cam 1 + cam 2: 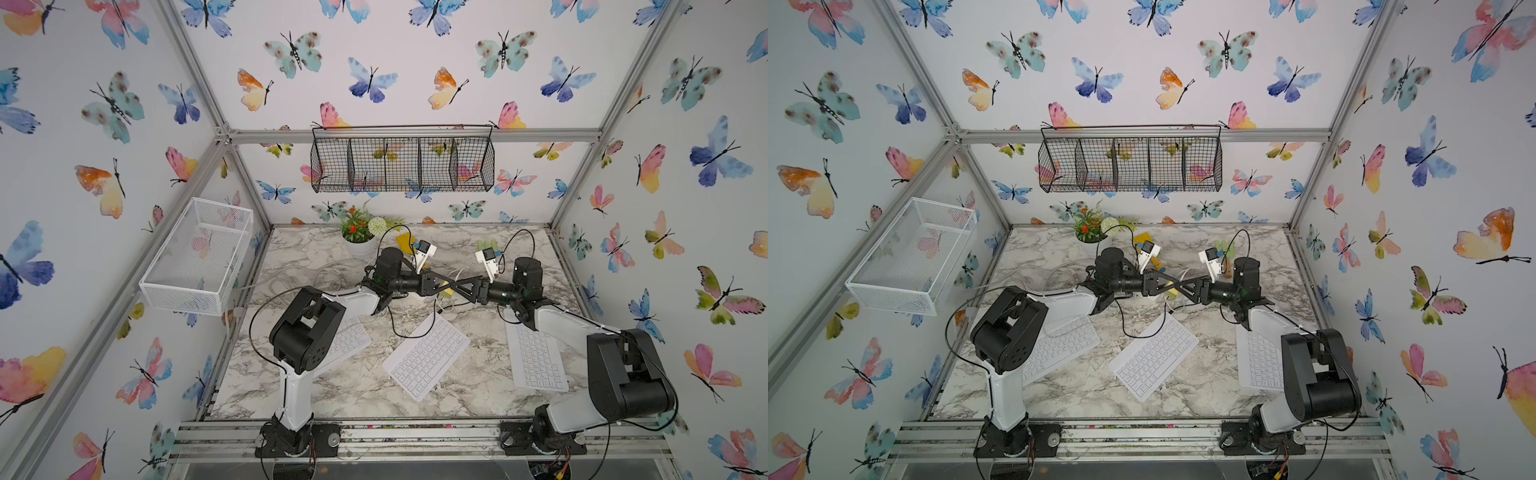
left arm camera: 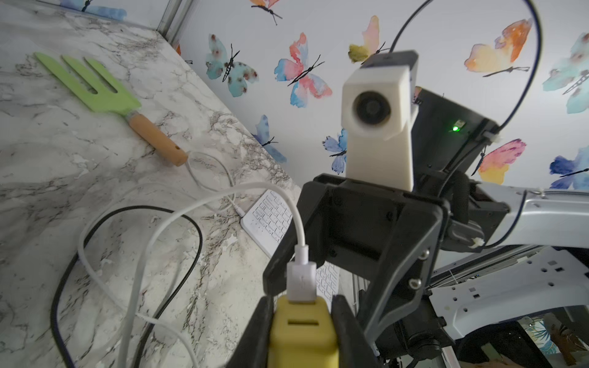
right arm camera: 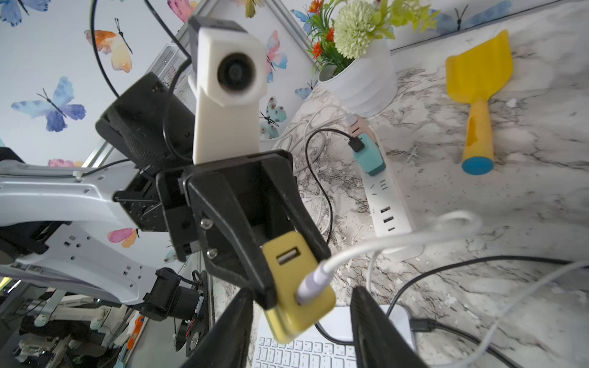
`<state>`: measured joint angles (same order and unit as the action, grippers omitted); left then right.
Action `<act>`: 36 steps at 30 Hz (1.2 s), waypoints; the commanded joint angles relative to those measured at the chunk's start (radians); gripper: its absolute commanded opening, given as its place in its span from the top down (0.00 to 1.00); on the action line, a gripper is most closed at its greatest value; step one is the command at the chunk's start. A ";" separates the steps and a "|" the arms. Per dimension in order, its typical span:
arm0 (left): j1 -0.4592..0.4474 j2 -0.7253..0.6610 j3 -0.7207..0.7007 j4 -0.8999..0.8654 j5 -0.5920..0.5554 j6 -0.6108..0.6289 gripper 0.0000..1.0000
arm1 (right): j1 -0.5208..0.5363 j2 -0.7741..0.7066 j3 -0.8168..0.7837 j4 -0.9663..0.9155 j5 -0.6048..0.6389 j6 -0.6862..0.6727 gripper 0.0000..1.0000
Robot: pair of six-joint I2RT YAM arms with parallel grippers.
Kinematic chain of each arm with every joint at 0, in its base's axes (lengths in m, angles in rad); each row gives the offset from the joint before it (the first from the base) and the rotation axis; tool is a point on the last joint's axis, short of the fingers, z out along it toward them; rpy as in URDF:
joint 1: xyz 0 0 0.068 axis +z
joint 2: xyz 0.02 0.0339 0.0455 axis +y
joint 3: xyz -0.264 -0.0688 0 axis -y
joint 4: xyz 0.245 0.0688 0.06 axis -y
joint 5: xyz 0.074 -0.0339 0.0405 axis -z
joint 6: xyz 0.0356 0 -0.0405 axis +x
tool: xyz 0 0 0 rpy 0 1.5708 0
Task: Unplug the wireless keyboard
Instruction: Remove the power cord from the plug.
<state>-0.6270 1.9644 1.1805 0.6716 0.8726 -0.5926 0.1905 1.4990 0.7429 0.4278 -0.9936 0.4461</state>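
– While both arms sit like this, give me the pose, quick.
– Left arm [image 1: 307, 332] and right arm [image 1: 615, 365]: bases on the near rail, elbows raised, white forearms angled forward and inward. Wrists are turned so the grippers point at each other, roughly level, above the middle of the table [image 1: 332, 390], just behind the middle keyboard [image 1: 426, 359]. Their fingers overlap in both top views.
– Left gripper?
– Left gripper [image 2: 302, 306] pinches the yellow charger block [image 2: 302, 337], one finger on each side face. The block is up off the table.
– Plug?
– White USB plug [image 2: 301, 280] is seated in the block's port. White cable [image 3: 382, 243] trails from it down towards the table.
– Right gripper?
– Right gripper [image 3: 301, 291] is spread, with plug and block in the gap between its fingers. In the left wrist view one finger sits just beside the plug; can't tell if it touches.
– Keyboards?
– Three white ones flat on the table. Left keyboard [image 1: 351, 340] is partly under the left forearm, the middle one lies skewed, and the right keyboard [image 1: 536, 361] is partly under the right forearm. Can't trace which one the white cable reaches.
– Anything else?
– Power strip [image 3: 387, 204] lies flat beyond the grippers, with a teal adapter [image 3: 369, 156] plugged into it.
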 commanded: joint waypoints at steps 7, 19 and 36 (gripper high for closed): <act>-0.020 -0.054 -0.026 -0.076 -0.091 0.132 1.00 | -0.002 -0.050 0.068 -0.087 0.173 0.122 0.48; -0.071 -0.108 -0.020 -0.136 -0.267 0.231 1.00 | 0.021 -0.033 0.090 -0.173 0.303 0.241 0.52; -0.073 -0.124 -0.029 -0.109 -0.279 0.247 1.00 | 0.047 -0.032 0.056 -0.107 0.351 0.340 0.53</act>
<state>-0.6998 1.8858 1.1461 0.5209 0.6067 -0.3626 0.2283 1.4689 0.8219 0.2813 -0.6586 0.7456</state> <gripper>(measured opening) 0.275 0.473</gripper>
